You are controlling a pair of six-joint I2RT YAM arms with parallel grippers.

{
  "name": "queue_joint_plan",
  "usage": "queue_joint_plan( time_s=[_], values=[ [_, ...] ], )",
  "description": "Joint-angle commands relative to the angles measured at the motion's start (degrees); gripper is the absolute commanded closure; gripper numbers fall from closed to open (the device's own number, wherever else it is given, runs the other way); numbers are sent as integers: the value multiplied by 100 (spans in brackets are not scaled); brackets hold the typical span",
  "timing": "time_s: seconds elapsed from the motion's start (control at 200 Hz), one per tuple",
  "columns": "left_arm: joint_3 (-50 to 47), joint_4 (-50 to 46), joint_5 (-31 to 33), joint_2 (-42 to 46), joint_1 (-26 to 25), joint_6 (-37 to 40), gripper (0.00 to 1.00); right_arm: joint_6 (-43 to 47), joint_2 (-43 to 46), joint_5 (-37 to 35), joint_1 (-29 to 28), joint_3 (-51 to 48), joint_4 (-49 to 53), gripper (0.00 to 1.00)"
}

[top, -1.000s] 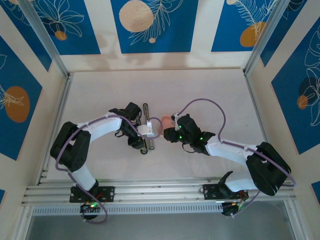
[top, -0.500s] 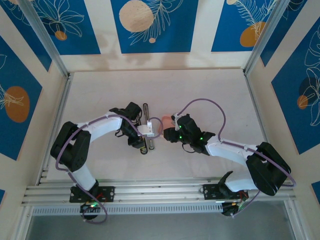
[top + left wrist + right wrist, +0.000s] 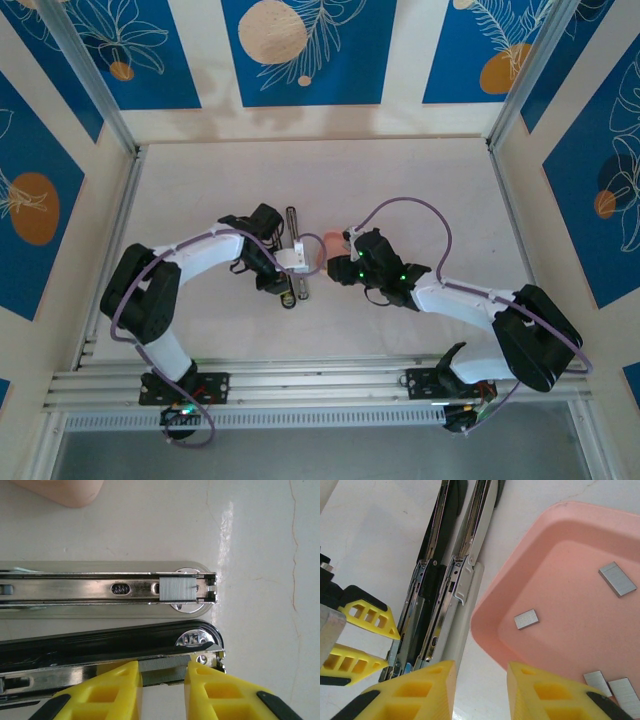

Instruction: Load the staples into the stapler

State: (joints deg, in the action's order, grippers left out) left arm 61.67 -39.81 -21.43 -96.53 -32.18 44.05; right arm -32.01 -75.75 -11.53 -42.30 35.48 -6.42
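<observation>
As the left gripper (image 3: 161, 664) pinches staples (image 3: 165, 675) at the stapler (image 3: 100, 587), the right gripper (image 3: 481, 666) hovers spread.

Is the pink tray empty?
No, four staple strips lie on the floor of the pink tray in the right wrist view.

White arms (image 3: 195, 250) with black joints, looping purple cables (image 3: 400, 200), yellow latticed fingers (image 3: 100, 695).

I see a silver, black and white stapler (image 3: 100, 587), grey staples (image 3: 526, 619), a pink tray (image 3: 560, 525), yellow fingers (image 3: 415, 690), and blue walls (image 3: 310, 50) patterned with cream leaves.
</observation>
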Motion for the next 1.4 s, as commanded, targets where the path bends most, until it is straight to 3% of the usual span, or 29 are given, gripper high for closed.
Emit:
queue_joint_plan(
  time_s=[0.0, 0.255, 0.49, 0.715, 0.845, 1.145, 1.396],
  values=[
    [-15, 41, -236, 265, -74, -39, 75, -38, 152, 16, 16, -108, 28, 68],
    [-221, 396, -358, 537, -75, -203, 75, -95, 262, 46, 26, -139, 18, 67],
    [-55, -2, -114, 386, -71, -230, 58, -95, 247, 160, 29, -112, 43, 67],
    [63, -187, -26, 131, -118, -204, 56, -69, 113, 280, 30, -44, 16, 67],
    [98, -189, -33, 71, -135, -131, 57, -60, 76, 326, 35, -17, 37, 67],
    [238, -299, 636, -231, -223, -88, 58, -42, -48, 382, 40, 59, 64, 67],
    [321, -127, 1156, -318, -218, -258, 69, -33, 1, 318, 47, 72, 176, 67]
  ],
)
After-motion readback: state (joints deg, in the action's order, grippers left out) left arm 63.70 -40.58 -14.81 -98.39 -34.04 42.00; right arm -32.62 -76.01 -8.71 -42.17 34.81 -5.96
